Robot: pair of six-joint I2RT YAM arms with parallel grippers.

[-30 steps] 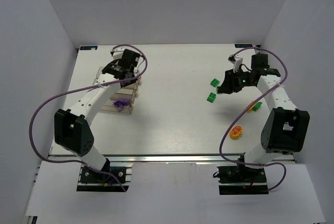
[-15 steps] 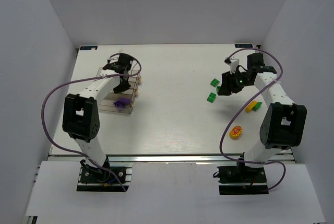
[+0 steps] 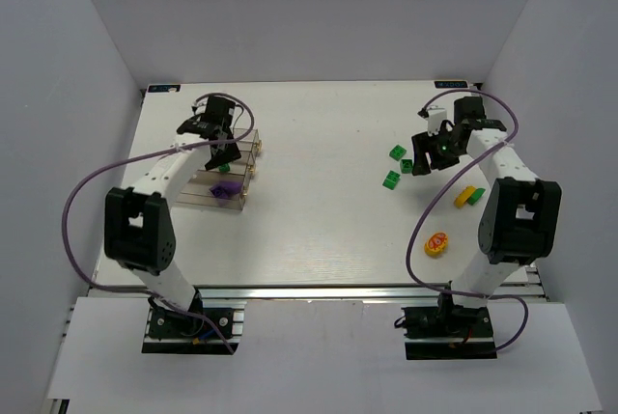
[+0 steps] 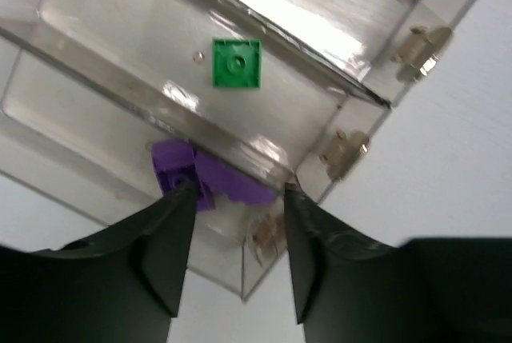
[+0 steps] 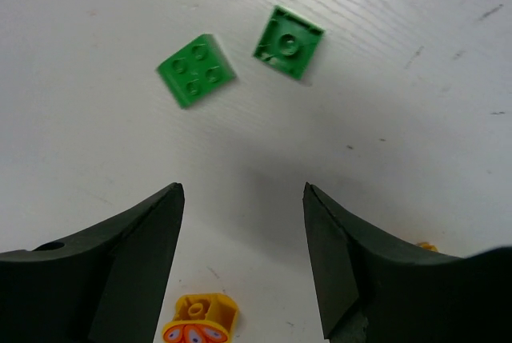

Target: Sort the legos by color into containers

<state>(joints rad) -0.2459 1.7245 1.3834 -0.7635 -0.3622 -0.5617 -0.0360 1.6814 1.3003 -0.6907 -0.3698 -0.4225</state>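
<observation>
On the left side of the tabletop, the left fingers hang open over the boxes, holding nothing. A green brick lies in one box, and purple bricks lie in the next box. Far to the right, the right fingers are open too, with three loose green bricks on the tabletop just ahead and an orange piece close by.
</observation>
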